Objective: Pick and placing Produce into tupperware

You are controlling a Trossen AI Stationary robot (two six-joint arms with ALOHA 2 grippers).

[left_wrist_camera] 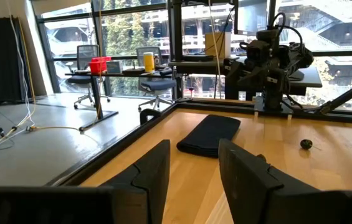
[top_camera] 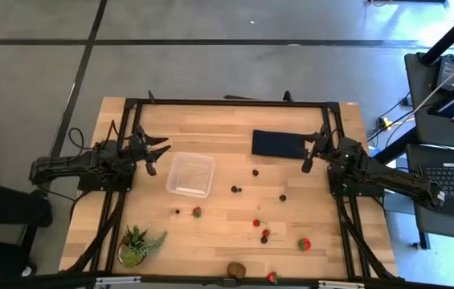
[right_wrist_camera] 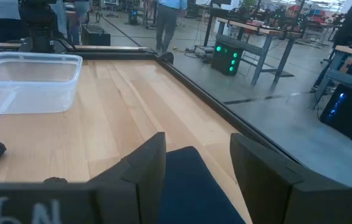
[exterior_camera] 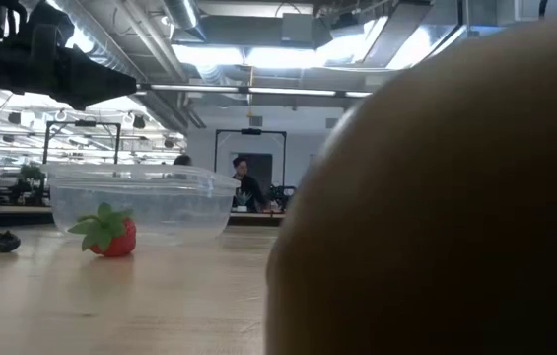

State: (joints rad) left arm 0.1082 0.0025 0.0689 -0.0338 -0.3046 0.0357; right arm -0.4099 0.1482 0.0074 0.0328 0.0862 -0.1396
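Observation:
The clear squarish tupperware [top_camera: 190, 174] stands on its base left of the table's middle and holds nothing; it also shows in the low view [exterior_camera: 140, 202] and the right wrist view [right_wrist_camera: 29, 81]. Strawberries [top_camera: 197, 212] [top_camera: 304, 243] and tiny dark berries [top_camera: 255, 172] [top_camera: 235, 189] lie scattered over the wood to its right and near side. The brown kiwi [top_camera: 236, 270] rests at the near edge and fills the low view [exterior_camera: 455, 197]. My left gripper [top_camera: 158, 152] hovers open just left of the container. My right gripper [top_camera: 307, 156] hovers open over the right end of the dark blue rectangle [top_camera: 277, 143].
A spiky green potted plant [top_camera: 137, 245] stands at the near left corner. A black frame [top_camera: 227, 102] runs round the table's edges. The dark blue rectangle [right_wrist_camera: 188, 180] lies flat below my right fingers. One strawberry [exterior_camera: 110, 234] and one berry [exterior_camera: 5, 242] sit in front of the container.

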